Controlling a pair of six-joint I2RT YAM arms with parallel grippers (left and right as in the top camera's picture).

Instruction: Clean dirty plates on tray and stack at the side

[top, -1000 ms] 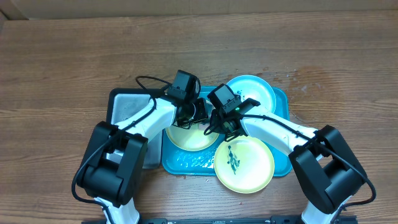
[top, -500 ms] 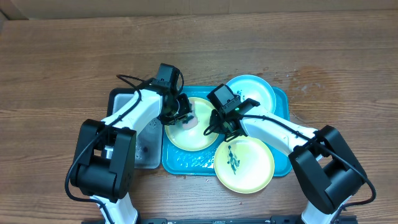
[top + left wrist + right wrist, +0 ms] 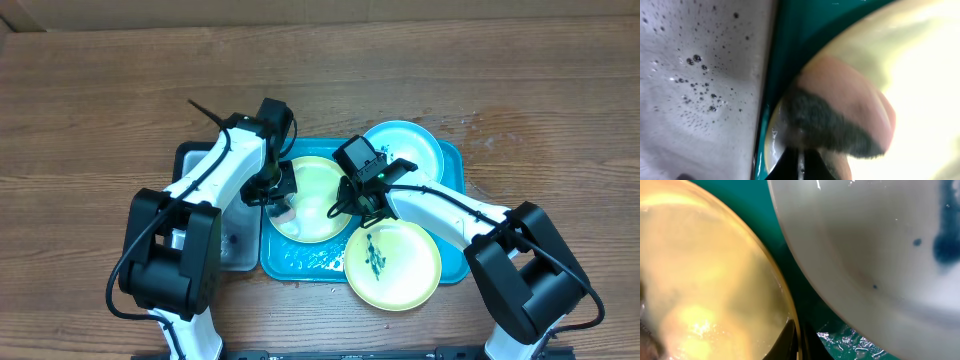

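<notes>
A yellow-green plate (image 3: 325,190) lies on the left of the turquoise tray (image 3: 455,195). My left gripper (image 3: 280,196) is shut on a pink sponge (image 3: 289,209) with a dark scrub face and presses it on this plate's left edge. In the left wrist view the sponge (image 3: 840,112) covers the plate's (image 3: 925,75) rim by the tray wall (image 3: 782,70). My right gripper (image 3: 353,205) is shut on the same plate's right rim (image 3: 705,280), jaws (image 3: 799,342) either side of it. A light blue plate (image 3: 405,148) lies at the tray's back. A second yellow-green plate (image 3: 393,263) with a dark green smear lies at the front.
A grey metal tray (image 3: 203,170) with a black rim stands left of the turquoise tray, wet with droplets (image 3: 695,75). Water pools on the turquoise tray floor (image 3: 850,340). The front plate overhangs the tray's front edge. A wooden table surrounds both trays.
My left gripper has moved with the sponge from the plate's right half across to its left edge. The right gripper has kept its hold on the rim and has not moved.
</notes>
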